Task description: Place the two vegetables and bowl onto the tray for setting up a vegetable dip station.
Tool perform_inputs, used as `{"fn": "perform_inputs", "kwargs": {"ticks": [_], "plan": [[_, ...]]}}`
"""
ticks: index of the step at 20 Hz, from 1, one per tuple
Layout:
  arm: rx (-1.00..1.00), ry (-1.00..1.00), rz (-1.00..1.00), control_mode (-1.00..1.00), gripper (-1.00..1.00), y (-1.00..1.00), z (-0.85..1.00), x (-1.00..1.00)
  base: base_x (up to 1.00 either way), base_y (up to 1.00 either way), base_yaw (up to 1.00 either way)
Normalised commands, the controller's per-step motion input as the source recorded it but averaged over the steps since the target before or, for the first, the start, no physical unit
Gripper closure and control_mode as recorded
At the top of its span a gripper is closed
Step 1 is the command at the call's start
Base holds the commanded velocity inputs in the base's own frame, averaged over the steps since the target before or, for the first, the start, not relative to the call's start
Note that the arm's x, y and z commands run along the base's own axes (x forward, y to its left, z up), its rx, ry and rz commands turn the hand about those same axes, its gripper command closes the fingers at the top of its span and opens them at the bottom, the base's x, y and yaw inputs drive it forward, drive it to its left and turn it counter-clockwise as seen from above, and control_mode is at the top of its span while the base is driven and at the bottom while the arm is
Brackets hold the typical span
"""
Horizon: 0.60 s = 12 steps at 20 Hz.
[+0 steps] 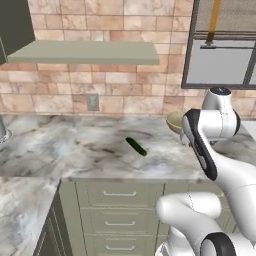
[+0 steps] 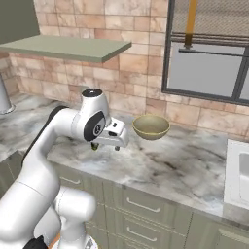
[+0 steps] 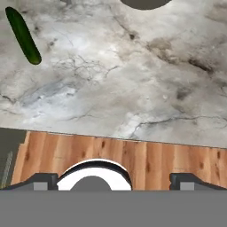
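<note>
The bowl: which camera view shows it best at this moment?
The right base view: the bowl stands whole on the counter, rim and inside visible. In the left base view the arm hides most of it; the hand view catches just its edge at the top.

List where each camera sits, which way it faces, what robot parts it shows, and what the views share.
Left base view: behind the arm's left, facing the counter and brick wall; the arm rises at lower right.
Right base view: behind the arm's right, facing the same counter; the arm rises at lower left, end effector beside the bowl.
Hand view: on the hand, looking down at the counter edge; open fingertips at the bottom.
Shared: the green vegetable and the bowl.
</note>
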Motion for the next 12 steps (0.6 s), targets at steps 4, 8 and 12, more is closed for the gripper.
{"fn": "perform_inputs", "kwargs": {"ticks": [4,8,12], "plan": [[0.0,0.0,0.0,1.0,-1.0,0.0,0.0,0.0,0.38,0.43,-0.3],[0.0,0.0,0.0,1.0,-1.0,0.0,0.0,0.0,0.44,0.05,-0.24],[0.0,0.0,0.0,1.0,-1.0,0.0,0.0,0.0,0.4,-0.01,-0.15]]}}
